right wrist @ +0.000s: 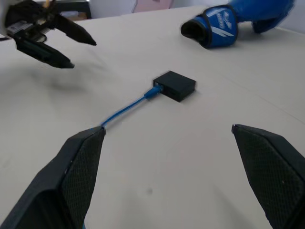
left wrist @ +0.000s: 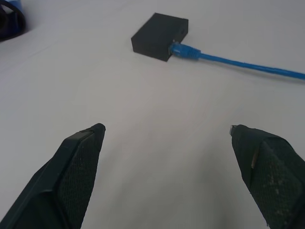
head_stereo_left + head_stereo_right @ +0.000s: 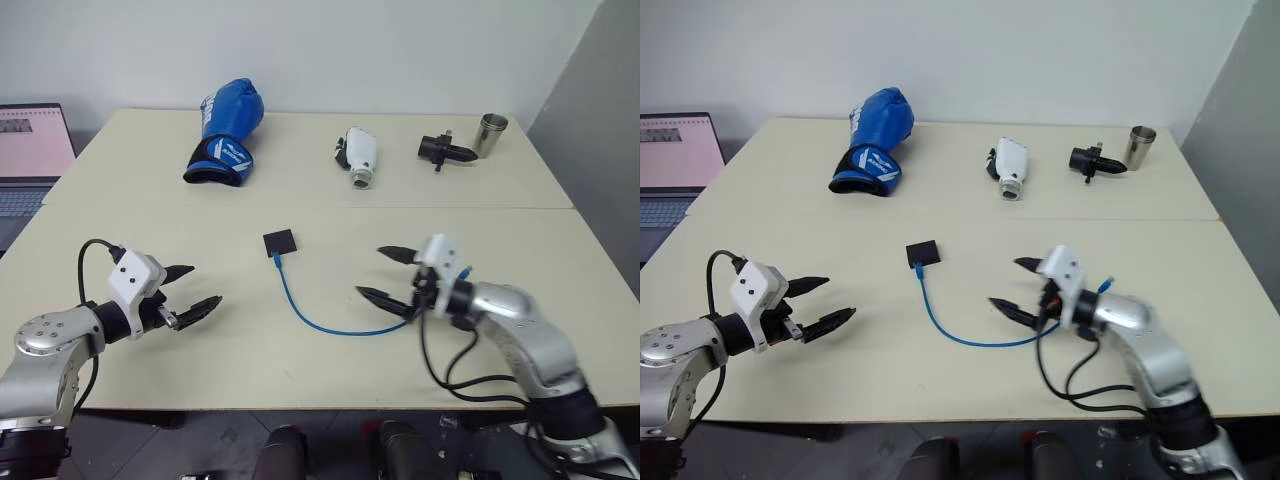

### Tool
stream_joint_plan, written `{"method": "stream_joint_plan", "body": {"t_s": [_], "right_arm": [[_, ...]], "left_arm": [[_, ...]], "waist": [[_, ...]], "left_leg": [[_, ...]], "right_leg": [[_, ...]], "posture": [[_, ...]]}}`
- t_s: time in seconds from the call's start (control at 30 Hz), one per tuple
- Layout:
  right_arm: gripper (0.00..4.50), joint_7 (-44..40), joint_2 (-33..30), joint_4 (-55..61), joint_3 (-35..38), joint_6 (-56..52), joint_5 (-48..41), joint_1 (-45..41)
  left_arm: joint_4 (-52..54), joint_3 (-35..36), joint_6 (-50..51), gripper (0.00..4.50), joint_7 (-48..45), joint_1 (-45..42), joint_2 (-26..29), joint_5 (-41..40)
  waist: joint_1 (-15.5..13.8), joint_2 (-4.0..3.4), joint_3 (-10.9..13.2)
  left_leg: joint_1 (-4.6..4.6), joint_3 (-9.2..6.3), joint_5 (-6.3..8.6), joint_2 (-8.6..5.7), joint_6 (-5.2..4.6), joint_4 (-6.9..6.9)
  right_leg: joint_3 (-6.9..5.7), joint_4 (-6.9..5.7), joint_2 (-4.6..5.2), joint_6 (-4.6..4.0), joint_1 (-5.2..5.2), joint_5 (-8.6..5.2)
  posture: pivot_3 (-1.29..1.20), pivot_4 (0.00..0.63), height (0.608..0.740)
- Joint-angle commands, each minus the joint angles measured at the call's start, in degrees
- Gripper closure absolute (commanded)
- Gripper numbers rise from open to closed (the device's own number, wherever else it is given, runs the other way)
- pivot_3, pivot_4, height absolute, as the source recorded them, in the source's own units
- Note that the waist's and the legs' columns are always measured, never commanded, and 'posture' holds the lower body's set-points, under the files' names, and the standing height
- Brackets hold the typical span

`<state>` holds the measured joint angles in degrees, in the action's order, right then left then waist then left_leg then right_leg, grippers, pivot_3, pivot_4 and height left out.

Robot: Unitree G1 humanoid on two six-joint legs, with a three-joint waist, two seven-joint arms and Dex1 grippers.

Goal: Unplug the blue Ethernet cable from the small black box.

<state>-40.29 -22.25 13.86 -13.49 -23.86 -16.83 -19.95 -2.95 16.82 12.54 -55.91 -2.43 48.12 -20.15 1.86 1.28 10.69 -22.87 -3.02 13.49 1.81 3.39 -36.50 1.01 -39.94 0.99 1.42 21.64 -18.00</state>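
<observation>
Small, flat, matte black square box [image 3: 280,241] lying near the middle of the pale beige table [image 3: 150,215], with the thin bright blue Ethernet cable [image 3: 300,310] plugged into its near edge. Cable curving away from the box toward the robot's right, passing under the right gripper [image 3: 384,274]; far end with its blue plug showing just beyond that gripper, to its right. Bare table all round the box, with clear tabletop between it and either gripper.

Left gripper [image 3: 198,285] hovering well to the left of the box, black fingers [image 2: 78,164] spread wide, gripping nothing, pointed toward the box. Right gripper just right of the cable's curve, fingers [image 1: 81,167] likewise spread wide and empty, well above the cable and not touching it.

Along the far side of the table, well apart from the box: a blue boxing glove [image 3: 225,130] with a black-and-white cuff, a white handheld device [image 3: 358,155] with a grey end, a black cylindrical gadget [image 3: 444,150] with a pointed tip, and a small metal cup [image 3: 490,135] just beside it. Open laptop [image 3: 30,155] with a pinkish screen off the table's left edge, cut off by the frame. Seam across the table between the far row and the box.
</observation>
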Motion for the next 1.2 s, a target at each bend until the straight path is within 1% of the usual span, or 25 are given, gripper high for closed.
{"method": "stream_joint_plan", "body": {"t_s": [0.03, 0.13, 0.23, 0.3, 0.5, 0.6, 0.83, 0.93, 1.03, 1.07, 1.1, 1.2], "right_arm": [[0.00, 6.13, 7.78, -3.49, -5.90, -3.68, 4.22, -5.12], [0.00, 11.23, 15.58, -9.97, -10.43, -6.69, 8.56, -9.38], [0.00, 16.36, 21.79, -16.38, -11.69, -8.47, 11.40, -12.56], [0.00, 18.42, 24.46, -19.75, -11.75, -8.53, 12.91, -14.06], [0.00, 22.03, 29.30, -28.34, -10.52, -7.45, 15.10, -16.78], [0.00, 23.86, 31.54, -32.71, -8.68, -6.84, 15.48, -18.73], [0.00, 24.66, 34.22, -39.79, -7.04, -4.37, 15.33, -22.85], [0.53, 25.30, 34.90, -41.92, -6.73, -3.36, 15.39, -24.06], [1.31, 25.82, 35.40, -43.69, -6.86, -2.27, 15.58, -25.17], [1.48, 26.00, 35.52, -44.21, -7.02, -1.82, 15.76, -25.50], [1.76, 26.22, 35.60, -44.59, -7.13, -1.50, 15.88, -25.70], [2.39, 26.30, 35.43, -45.18, -7.65, -0.89, 16.14, -25.84]], "left_arm": [[-1.39, 0.82, -1.31, 0.01, -1.76, -2.21, 1.04, -0.74], [-1.76, -0.23, -0.94, 0.01, -3.14, -3.77, 1.35, -0.76], [1.22, -1.51, 3.07, 0.01, -6.51, -3.24, 2.39, -2.85], [3.27, -1.81, 4.60, 0.01, -8.37, -2.53, 2.97, -3.97], [3.85, -1.68, 5.26, 0.01, -8.84, -2.74, 3.05, -3.63], [3.75, -1.78, 5.23, 0.01, -8.76, -2.97, 2.92, -3.49], [3.13, -2.18, 4.89, 0.01, -8.60, -3.71, 2.61, -3.12], [3.03, -2.28, 4.76, 0.00, -8.53, -3.79, 2.50, -3.01], [2.92, -2.51, 4.65, 0.00, -8.45, -3.95, 2.36, -2.92], [2.85, -2.65, 4.60, 0.00, -8.38, -4.06, 2.30, -2.87], [2.78, -2.76, 4.54, 0.00, -8.32, -4.17, 2.24, -2.81], [2.57, -2.92, 4.58, 0.00, -8.20, -4.49, 2.11, -2.74]], "waist": [[-0.16, 0.00, 0.00], [-0.19, 0.03, -0.01], [-0.04, 0.06, -0.03], [0.00, 0.07, -0.04], [0.06, 0.08, -0.04], [0.16, 0.07, -0.04], [0.06, 0.10, -0.05], [0.12, 0.09, -0.05], [0.15, 0.10, -0.06], [0.18, 0.10, -0.06], [0.21, 0.10, -0.05], [0.28, 0.10, -0.05]], "left_leg": [[-0.06, -0.01, 0.00, -0.03, 0.00, 0.00], [-0.09, -0.02, 0.00, -0.02, 0.00, 0.00], [-0.08, 0.02, 0.00, -0.04, 0.00, 0.00], [-0.07, 0.04, 0.00, -0.05, 0.00, 0.01], [-0.06, 0.01, 0.00, -0.03, 0.00, 0.06], [-0.06, 0.01, 0.00, -0.01, 0.00, 0.09], [-0.03, 0.01, 0.00, -0.02, 0.00, 0.11], [-0.01, 0.01, 0.00, -0.02, 0.00, 0.11], [0.00, 0.01, 0.00, -0.01, 0.00, 0.11], [-0.01, 0.01, 0.00, -0.01, 0.00, 0.11], [0.00, 0.01, 0.00, -0.01, -0.01, 0.11], [0.01, 0.01, 0.00, 0.00, -0.01, 0.11]], "right_leg": [[-0.02, -0.01, 0.04, 0.00, 0.05, 0.00], [-0.04, -0.04, 0.04, -0.01, 0.10, 0.01], [-0.01, -0.04, 0.06, -0.01, 0.10, 0.01], [0.00, -0.05, 0.06, -0.01, 0.11, 0.01], [-0.01, -0.06, 0.06, -0.02, 0.14, 0.01], [-0.01, -0.08, 0.04, -0.02, 0.19, 0.01], [-0.02, -0.09, 0.04, -0.02, 0.17, 0.01], [-0.01, -0.10, 0.04, -0.02, 0.16, 0.01], [-0.01, -0.12, 0.04, -0.02, 0.17, 0.01], [-0.01, -0.12, 0.04, -0.02, 0.16, 0.01], [-0.01, -0.12, 0.04, -0.02, 0.16, 0.01], [-0.01, -0.14, 0.04, -0.02, 0.16, 0.01]], "posture": [[0.00, 0.150, 0.740], [0.00, 0.150, 0.740], [0.00, 0.150, 0.740], [0.00, 0.150, 0.740], [0.00, 0.150, 0.740], [0.00, 0.150, 0.740], [0.00, 0.150, 0.740], [0.00, 0.150, 0.740], [0.00, 0.150, 0.740], [0.00, 0.150, 0.740], [0.00, 0.150, 0.740], [0.00, 0.150, 0.740]]}}
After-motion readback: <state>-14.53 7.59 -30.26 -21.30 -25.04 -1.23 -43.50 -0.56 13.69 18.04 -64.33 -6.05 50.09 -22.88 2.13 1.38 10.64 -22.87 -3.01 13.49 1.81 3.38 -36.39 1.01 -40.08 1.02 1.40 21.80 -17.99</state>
